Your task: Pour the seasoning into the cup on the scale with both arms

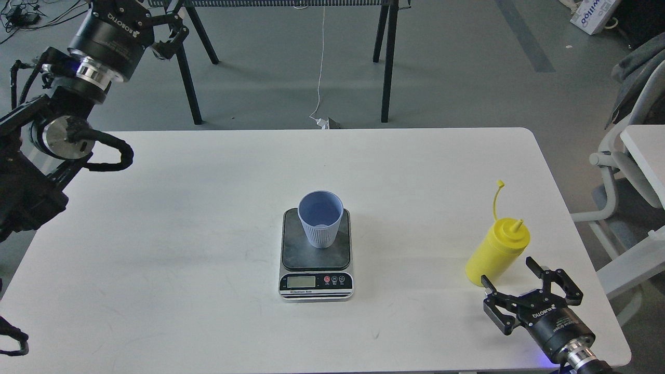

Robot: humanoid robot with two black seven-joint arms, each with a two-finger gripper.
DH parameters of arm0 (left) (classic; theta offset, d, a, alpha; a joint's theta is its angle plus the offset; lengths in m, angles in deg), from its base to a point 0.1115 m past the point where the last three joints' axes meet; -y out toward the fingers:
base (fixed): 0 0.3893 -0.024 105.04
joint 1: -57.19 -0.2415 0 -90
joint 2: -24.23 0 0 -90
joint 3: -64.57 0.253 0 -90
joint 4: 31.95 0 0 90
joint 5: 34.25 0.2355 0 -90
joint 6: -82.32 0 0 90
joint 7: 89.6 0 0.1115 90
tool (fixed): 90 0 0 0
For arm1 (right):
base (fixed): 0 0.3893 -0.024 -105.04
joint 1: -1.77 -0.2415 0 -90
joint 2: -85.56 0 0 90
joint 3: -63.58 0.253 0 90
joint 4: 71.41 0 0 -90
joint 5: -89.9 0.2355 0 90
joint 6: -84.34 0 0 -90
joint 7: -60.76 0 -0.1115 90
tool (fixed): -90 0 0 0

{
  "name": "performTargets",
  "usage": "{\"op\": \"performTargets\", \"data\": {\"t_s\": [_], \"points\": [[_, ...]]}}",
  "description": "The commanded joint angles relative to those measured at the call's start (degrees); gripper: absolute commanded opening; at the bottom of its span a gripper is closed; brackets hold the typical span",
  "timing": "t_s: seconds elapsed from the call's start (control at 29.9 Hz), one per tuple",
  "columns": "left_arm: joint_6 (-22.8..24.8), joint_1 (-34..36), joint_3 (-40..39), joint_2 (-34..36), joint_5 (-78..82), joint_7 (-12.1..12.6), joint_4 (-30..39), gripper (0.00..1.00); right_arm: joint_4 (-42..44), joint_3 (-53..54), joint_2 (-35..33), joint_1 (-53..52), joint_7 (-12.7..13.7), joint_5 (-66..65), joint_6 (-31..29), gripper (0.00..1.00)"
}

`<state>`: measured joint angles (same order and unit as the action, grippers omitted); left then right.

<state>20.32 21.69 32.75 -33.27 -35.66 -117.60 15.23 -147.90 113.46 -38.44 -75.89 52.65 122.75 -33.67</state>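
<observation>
The yellow seasoning bottle (496,252) stands on the white table (208,218) at the right, nozzle uncapped, with its small cap (500,183) held up on the tether. My right gripper (511,278) is open and empty just in front of the bottle, clear of it. The light-blue ribbed cup (322,218) stands upright on the dark top plate of the scale (316,259) at the table's middle. My left gripper (156,15) is raised high at the far left, away from everything, with its fingers spread and nothing in them.
A white chair (623,171) and another table edge stand beyond the right side of the table. Black stand legs (387,62) are on the floor behind the table's far edge. My left arm's cable loop (111,153) hangs over the table's far left corner.
</observation>
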Motion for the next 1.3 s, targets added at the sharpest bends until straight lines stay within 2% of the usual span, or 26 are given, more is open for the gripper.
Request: {"op": "performTargets", "data": {"t_s": [0.0, 0.23, 0.33, 0.43, 0.6, 0.83, 0.97, 1.07, 1.1, 1.27], "points": [[0.0, 0.0, 0.0, 0.6, 0.0, 0.1, 0.0, 1.0, 0.3, 0.1, -3.1, 2.4, -0.1, -0.2, 0.0, 0.97], [0.0, -0.2, 0.0, 1.5, -0.2, 0.4, -0.4, 1.0, 1.9, 6.4, -10.8, 1.1, -0.1, -0.5, 0.0, 0.98], [0.0, -0.4, -0.1, 1.5, -0.3, 0.5, -0.8, 1.0, 7.1, 10.1, -10.6, -5.3, -0.2, -2.3, 0.0, 0.99], [0.0, -1.0, -0.3, 1.4, -1.0, 0.6, -0.9, 1.0, 16.6, 10.9, -9.9, -14.7, -0.5, -6.5, 0.0, 0.99], [0.0, -1.1, -0.4, 1.3, -4.6, 0.8, -1.3, 1.0, 34.3, 8.1, -4.4, -33.1, -1.0, -12.0, 0.0, 0.99], [0.0, -4.3, -0.4, 1.2, -12.5, 0.8, -2.6, 1.0, 49.7, -3.4, 4.6, -55.0, -0.9, -14.8, 0.0, 0.99], [0.0, -5.9, -0.4, 1.2, -14.0, 1.6, -2.6, 1.0, 53.3, -4.8, 8.5, -60.6, -0.9, -14.8, 0.0, 0.99], [0.0, -6.5, -0.4, 1.3, -14.1, 5.7, -2.6, 1.0, 53.2, -4.8, 10.4, -61.9, -0.2, -14.7, 0.0, 0.99], [0.0, -6.8, -0.5, 1.3, -14.1, 6.3, -2.6, 1.0, 53.1, -4.8, 10.7, -62.3, -0.2, -14.7, 0.0, 0.99], [0.0, -9.5, -3.3, 1.2, -14.1, 6.6, -2.6, 1.0, 53.2, -4.1, 12.6, -62.6, -0.6, -14.6, 0.0, 0.99]]}}
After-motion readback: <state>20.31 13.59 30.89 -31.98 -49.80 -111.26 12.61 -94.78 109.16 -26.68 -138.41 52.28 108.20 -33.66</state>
